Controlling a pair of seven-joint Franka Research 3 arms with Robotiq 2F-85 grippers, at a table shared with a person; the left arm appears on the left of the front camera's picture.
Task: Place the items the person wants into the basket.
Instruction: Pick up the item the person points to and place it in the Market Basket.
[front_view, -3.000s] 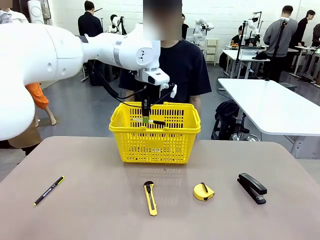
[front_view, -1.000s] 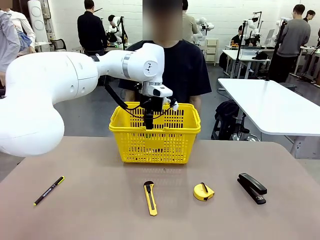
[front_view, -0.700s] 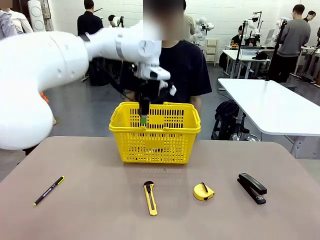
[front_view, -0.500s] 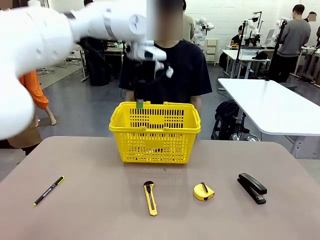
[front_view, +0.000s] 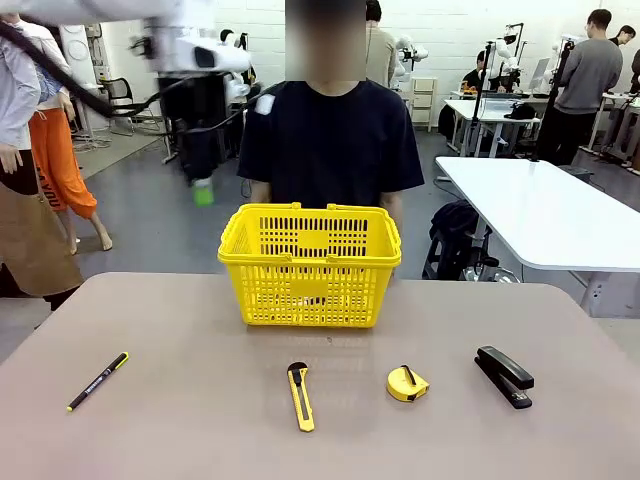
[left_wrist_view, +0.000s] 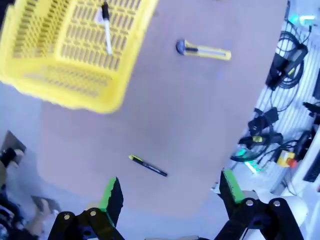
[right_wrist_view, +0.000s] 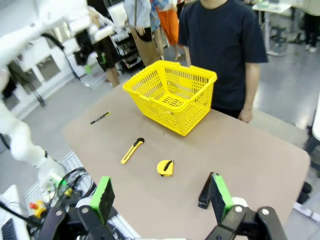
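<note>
The yellow basket (front_view: 310, 265) stands at the table's far middle, with the person (front_view: 330, 140) in a dark T-shirt right behind it. In the left wrist view the white marker (left_wrist_view: 106, 27) with a black cap lies on the floor of the basket (left_wrist_view: 65, 60). The yellow tape measure (front_view: 407, 384) and the black stapler (front_view: 504, 376) lie near the front right. My left gripper (front_view: 203, 188) hangs blurred, high and left of the basket. Its fingers (left_wrist_view: 111, 197) stand open and empty. My right gripper (right_wrist_view: 161, 197) is open and empty, high off the table's front right corner.
A yellow utility knife (front_view: 300, 397) lies front centre and a slim black pen (front_view: 97, 381) at front left. A bare stretch of table separates the basket from the row of tools. A white table (front_view: 540, 210) stands off to the right, and other people are behind.
My left arm has lifted out of the basket and swung up and to the left, open and empty. The marker it held earlier now lies in the basket.
</note>
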